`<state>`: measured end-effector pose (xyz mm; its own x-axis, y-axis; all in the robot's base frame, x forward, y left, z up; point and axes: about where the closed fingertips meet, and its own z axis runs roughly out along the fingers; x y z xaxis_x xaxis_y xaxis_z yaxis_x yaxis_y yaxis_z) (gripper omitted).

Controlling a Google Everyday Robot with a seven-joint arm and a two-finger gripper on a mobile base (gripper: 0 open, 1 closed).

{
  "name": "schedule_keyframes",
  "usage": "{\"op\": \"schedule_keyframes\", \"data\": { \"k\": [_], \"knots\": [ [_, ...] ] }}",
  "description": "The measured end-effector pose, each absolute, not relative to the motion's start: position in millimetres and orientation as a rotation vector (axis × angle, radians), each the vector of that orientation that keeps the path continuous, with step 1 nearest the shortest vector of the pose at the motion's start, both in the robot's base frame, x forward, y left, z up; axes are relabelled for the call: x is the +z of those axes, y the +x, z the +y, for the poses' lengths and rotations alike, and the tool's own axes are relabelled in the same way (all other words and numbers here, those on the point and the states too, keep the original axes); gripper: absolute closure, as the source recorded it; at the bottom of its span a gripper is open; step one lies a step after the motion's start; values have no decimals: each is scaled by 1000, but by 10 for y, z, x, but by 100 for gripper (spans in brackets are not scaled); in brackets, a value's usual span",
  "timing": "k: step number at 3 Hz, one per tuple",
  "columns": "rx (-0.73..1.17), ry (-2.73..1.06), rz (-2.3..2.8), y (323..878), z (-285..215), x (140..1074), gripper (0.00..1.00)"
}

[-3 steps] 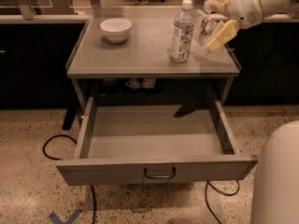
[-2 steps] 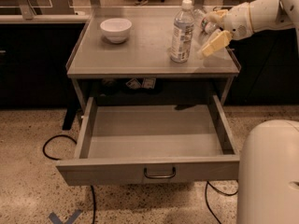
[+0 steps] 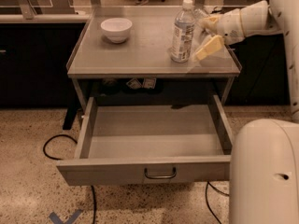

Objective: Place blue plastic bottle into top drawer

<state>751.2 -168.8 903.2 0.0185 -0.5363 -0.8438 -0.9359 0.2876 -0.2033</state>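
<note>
The blue plastic bottle (image 3: pixel 182 31) stands upright on the grey table top (image 3: pixel 140 55), right of the middle; it is clear with a white cap and a pale label. My gripper (image 3: pixel 206 33) is just right of the bottle at label height, coming in from the right. It is open and empty, one yellowish finger (image 3: pixel 210 46) low and the other up near the bottle's shoulder. The top drawer (image 3: pixel 154 134) is pulled out below the table top and is empty. Its curved handle (image 3: pixel 160 174) is at front centre.
A white bowl (image 3: pixel 116 29) sits at the table's back left. A small clear object (image 3: pixel 200 14) shows behind the gripper. My white arm (image 3: pixel 266 171) fills the lower right. Black cables (image 3: pixel 56 143) lie on the speckled floor.
My gripper has moved a little left, closer to the bottle's right side. My arm takes up more of the lower right. Bottle, bowl and drawer have not moved.
</note>
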Motion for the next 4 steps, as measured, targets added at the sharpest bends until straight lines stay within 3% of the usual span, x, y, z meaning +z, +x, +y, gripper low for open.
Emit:
{"op": "schedule_keyframes", "data": {
  "k": [2,3,4],
  "knots": [
    [802,-1407,1589,7759,-841,8315,0],
    [802,-1407,1589,7759,-841,8314,0],
    [802,-1407,1589,7759,-840,8314,16]
  ]
}}
